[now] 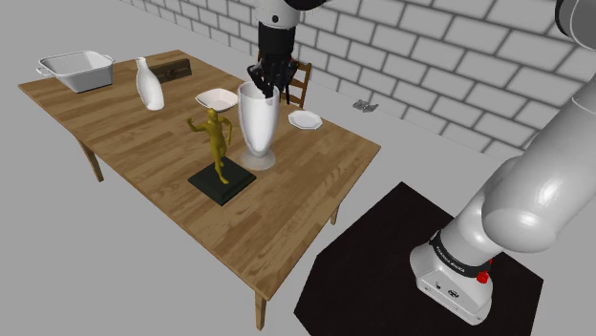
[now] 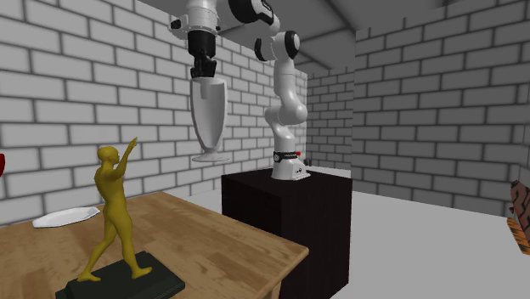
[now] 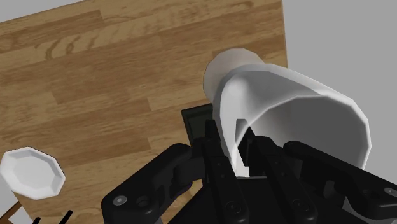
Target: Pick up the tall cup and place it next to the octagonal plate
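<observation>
Picked up already: clamped by the hand (image 1: pixel 270 78) at the rim, the tall white cup (image 1: pixel 258 124), hanging clear above the table (image 1: pixel 172 205). Yet to do: carry toward the octagonal plate (image 1: pixel 306 119), at the shoulder view's middle, and set down beside it.

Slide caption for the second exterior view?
End effector holds the tall white cup above the table, near a yellow figurine.
</observation>
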`<state>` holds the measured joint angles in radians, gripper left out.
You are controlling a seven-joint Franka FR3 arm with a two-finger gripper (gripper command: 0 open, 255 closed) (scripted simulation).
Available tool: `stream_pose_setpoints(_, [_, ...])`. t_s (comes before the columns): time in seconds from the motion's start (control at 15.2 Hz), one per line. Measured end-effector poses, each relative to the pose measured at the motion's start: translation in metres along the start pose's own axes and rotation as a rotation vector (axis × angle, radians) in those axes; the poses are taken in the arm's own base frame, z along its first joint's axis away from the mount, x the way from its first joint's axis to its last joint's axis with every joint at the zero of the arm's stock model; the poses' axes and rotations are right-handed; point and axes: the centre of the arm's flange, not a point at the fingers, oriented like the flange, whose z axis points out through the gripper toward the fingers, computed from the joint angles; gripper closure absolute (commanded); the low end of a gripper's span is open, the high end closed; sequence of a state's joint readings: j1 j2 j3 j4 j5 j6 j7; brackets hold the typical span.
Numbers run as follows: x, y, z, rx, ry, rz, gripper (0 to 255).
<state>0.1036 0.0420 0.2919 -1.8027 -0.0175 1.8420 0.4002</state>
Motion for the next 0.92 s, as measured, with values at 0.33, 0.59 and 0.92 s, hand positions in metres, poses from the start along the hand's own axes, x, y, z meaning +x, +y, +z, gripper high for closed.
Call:
stream_pose_setpoints(0.33, [0.017,0.070,-0.003,0.000,0.000,0.000,255])
stream_pose_setpoints(0.59, [0.033,0.120,-0.004,0.001,-0.001,0.000,255])
stream_pose_setpoints(0.92, [0.051,0.184,-0.004,0.000,0.000,0.000,255])
